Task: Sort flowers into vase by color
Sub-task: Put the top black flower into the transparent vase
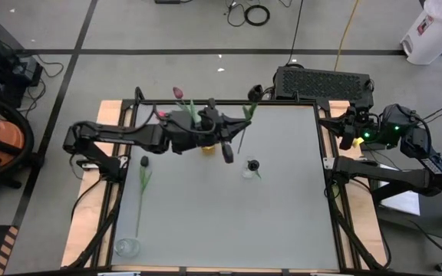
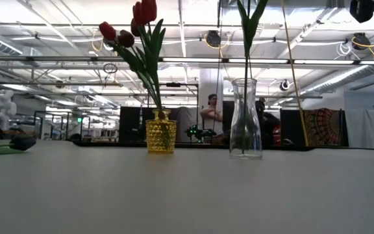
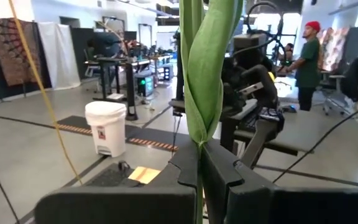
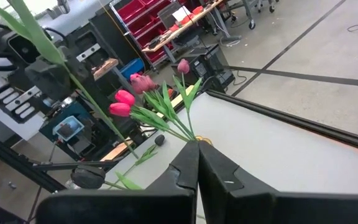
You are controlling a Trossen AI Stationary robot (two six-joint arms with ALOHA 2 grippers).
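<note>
High view shows the pale grey bench (image 1: pixel 282 207) filling the lower middle of the frame, smooth and bare enough to let a vase slide; around it lie concrete floor, cables and workshop gear. At upper centre the left gripper (image 1: pixel 227 150) has its jaws clamped on a green tulip stem (image 3: pixel 199 81), held near the yellow vase (image 2: pixel 160 132) that carries the red flowers (image 2: pixel 135 29). The clear vase (image 2: pixel 246 119) holds one stem; another dark tulip (image 1: pixel 143 172) lies flat at left. Stems look light, thin and springy, probably best pinched low on the stalk. The right gripper (image 4: pixel 197 168) waits at the right edge, jaws together on nothing.
</note>
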